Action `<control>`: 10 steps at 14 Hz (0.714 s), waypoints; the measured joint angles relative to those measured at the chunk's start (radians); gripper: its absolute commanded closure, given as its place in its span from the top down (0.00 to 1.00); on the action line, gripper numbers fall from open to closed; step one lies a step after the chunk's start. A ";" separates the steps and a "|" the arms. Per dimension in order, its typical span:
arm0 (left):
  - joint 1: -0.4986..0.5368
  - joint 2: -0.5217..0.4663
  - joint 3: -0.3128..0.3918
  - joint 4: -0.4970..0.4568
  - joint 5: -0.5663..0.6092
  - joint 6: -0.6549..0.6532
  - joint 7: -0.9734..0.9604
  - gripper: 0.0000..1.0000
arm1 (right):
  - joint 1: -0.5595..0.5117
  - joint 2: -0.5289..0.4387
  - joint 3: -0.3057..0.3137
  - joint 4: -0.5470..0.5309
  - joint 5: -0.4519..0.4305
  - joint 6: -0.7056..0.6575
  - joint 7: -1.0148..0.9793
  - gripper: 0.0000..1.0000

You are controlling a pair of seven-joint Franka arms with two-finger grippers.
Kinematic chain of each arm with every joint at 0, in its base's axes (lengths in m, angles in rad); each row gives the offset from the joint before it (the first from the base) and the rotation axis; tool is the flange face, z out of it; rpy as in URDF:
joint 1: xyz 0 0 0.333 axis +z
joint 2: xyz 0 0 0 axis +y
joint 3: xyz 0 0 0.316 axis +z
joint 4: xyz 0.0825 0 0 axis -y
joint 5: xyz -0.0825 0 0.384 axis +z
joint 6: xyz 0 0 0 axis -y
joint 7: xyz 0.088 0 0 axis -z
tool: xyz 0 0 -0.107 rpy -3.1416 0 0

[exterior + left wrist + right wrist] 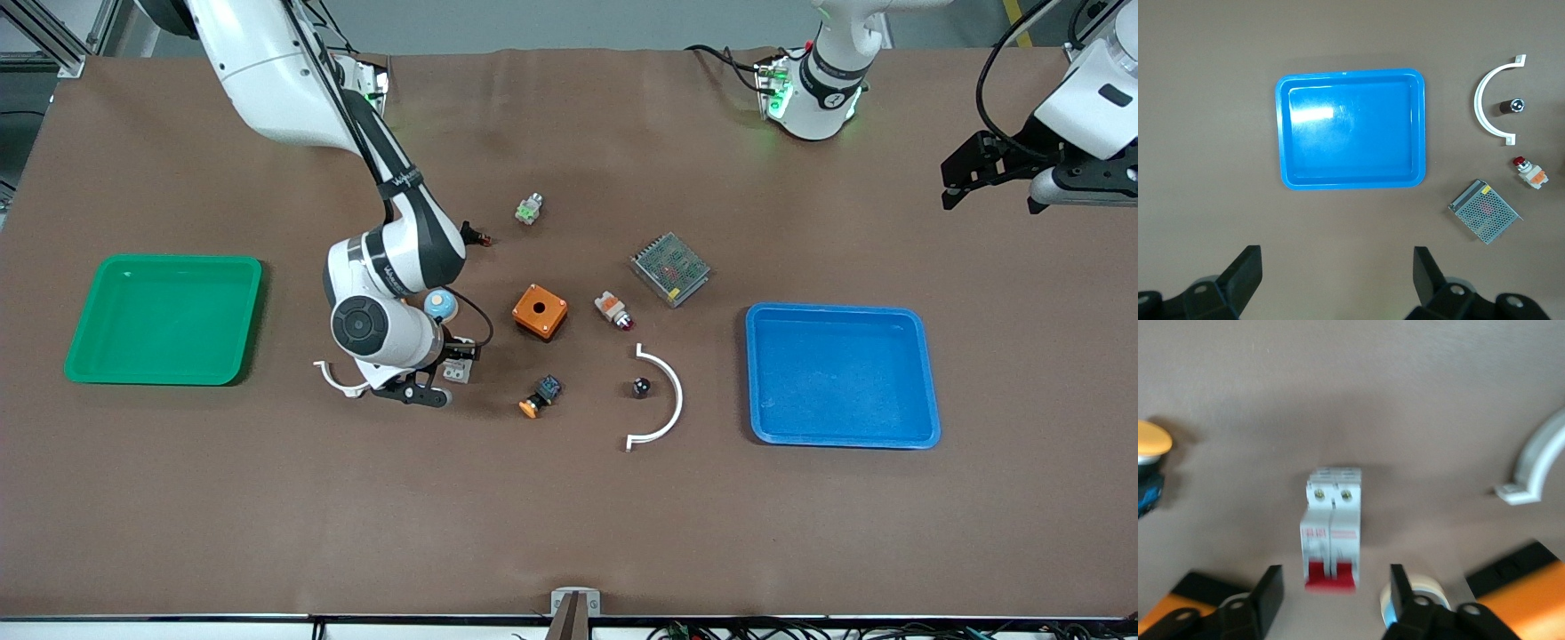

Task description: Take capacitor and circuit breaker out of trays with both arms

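Breaker (456,372) sits on the tabletop (569,516) right under the right claw (425,384), between the green tray (163,318) and the orange box (540,311), nearer the front camera than the box. The right arm (391,267) has its wrist bent low over it. The capacitor (641,387) lies in the hollow of a white arc (662,400), between the orange-capped switch (540,396) and the blue tray (842,374). The lamp (614,309) and a mesh block (670,268) lie farther from the camera. The left claw (987,173) hangs high at the left arm's end of the tabletop; that arm waits.

Left wrist view: both fingers (1238,277) of the left claw (1336,273) spread wide, nothing between them, over bare tabletop near the blue tray (1351,180). The capacitor (1510,106) lies on its side inside the arc (1488,100), silvery end pointing away from the tray. The lamp (1530,172) and mesh block (1484,211) sit close by.

Right wrist view: the breaker (1331,530) lies flat, long axis running straight out from the right claw (1336,590), red levers at the end toward the wrist, screw end pointing away. The fingers (1270,593) stand apart on either side of the red end, not touching it. The switch's cap (1151,440) and a piece of white arc (1538,470) show at the edges.
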 measured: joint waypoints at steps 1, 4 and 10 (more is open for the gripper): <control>0.000 0.000 0.000 -0.003 0.000 0.000 0.000 1.00 | -0.005 -0.043 -0.012 0.005 0.000 -0.071 0.000 1.00; 0.000 0.000 -0.001 -0.006 -0.001 0.000 0.000 1.00 | -0.070 -0.225 -0.030 -0.039 -0.002 -0.228 -0.028 1.00; 0.001 0.000 0.000 -0.007 -0.003 0.000 -0.008 1.00 | -0.292 -0.500 -0.036 -0.293 -0.074 -0.262 -0.296 1.00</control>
